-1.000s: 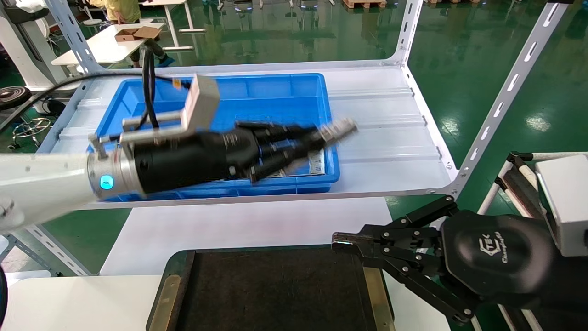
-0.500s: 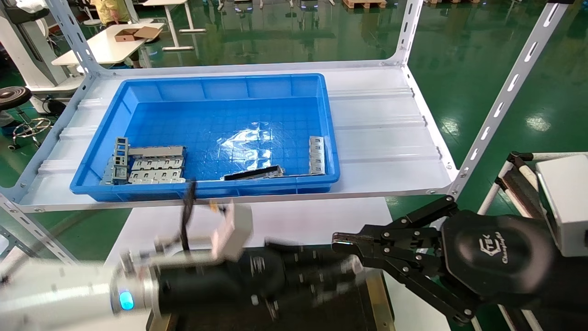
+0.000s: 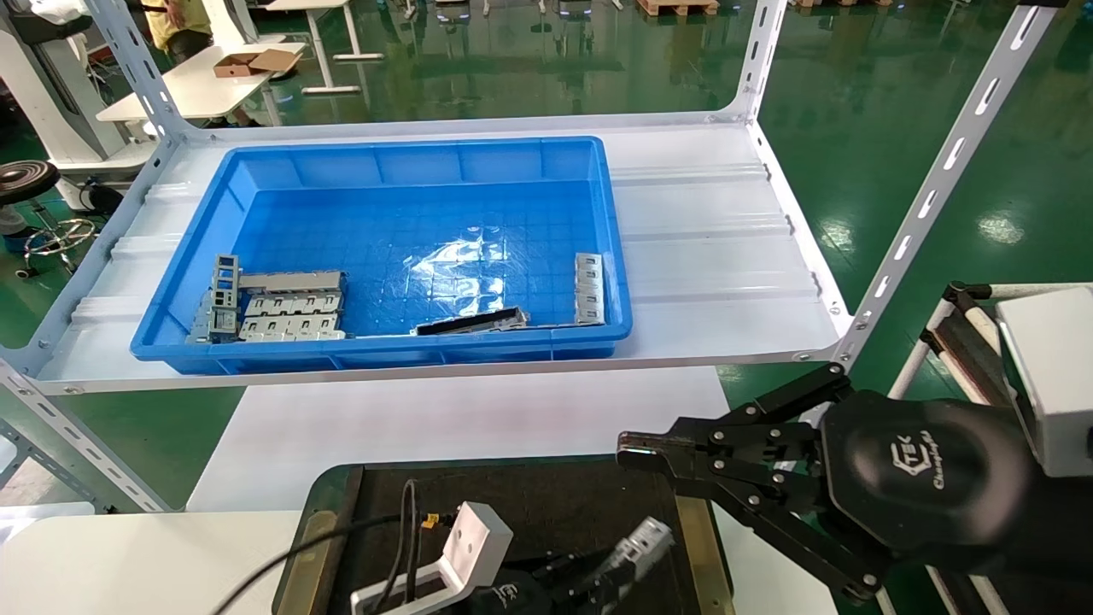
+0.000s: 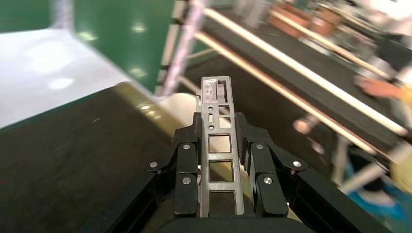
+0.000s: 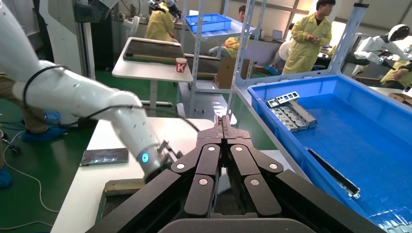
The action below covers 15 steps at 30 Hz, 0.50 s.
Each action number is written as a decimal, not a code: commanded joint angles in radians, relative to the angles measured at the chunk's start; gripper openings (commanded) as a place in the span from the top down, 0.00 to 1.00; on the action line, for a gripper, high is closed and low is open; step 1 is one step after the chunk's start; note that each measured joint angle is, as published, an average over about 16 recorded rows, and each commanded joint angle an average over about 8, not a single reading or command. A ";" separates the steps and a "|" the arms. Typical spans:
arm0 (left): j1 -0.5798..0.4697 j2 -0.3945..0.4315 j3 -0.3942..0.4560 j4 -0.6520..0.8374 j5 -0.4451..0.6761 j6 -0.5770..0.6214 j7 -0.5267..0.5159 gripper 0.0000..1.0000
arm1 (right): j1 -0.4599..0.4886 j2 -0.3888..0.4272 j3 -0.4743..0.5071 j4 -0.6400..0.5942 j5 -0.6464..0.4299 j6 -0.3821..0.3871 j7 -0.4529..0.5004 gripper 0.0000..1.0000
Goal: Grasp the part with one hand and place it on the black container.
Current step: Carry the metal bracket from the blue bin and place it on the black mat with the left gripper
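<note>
Holding the part (image 4: 218,155), a thin silver strip with rectangular cutouts, my left gripper (image 4: 218,145) clamps its ridged black fingers on both long edges above the matte black container (image 3: 529,500). My right gripper (image 3: 636,451) hovers pressed shut high above the level of the container's brass-edged rim.

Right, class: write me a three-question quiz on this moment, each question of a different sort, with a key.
1. True or false: the left gripper is shut on the part.
2. Over what does the left gripper hang? A) the blue bin B) the black container C) the white shelf
3. Fill in: the right gripper, parked high above the black container's level, has its fingers ____.

Key: 1 true; 2 B; 3 shut.
</note>
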 commanded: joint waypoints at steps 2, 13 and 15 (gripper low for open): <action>0.049 0.032 0.012 -0.020 0.057 -0.130 -0.056 1.00 | 0.000 0.000 0.000 0.000 0.000 0.000 0.000 1.00; 0.063 0.155 0.075 0.075 0.229 -0.421 -0.282 1.00 | 0.000 0.000 0.000 0.000 0.000 0.000 0.000 1.00; 0.061 0.178 0.080 0.105 0.252 -0.463 -0.310 1.00 | 0.000 0.000 0.000 0.000 0.000 0.000 0.000 1.00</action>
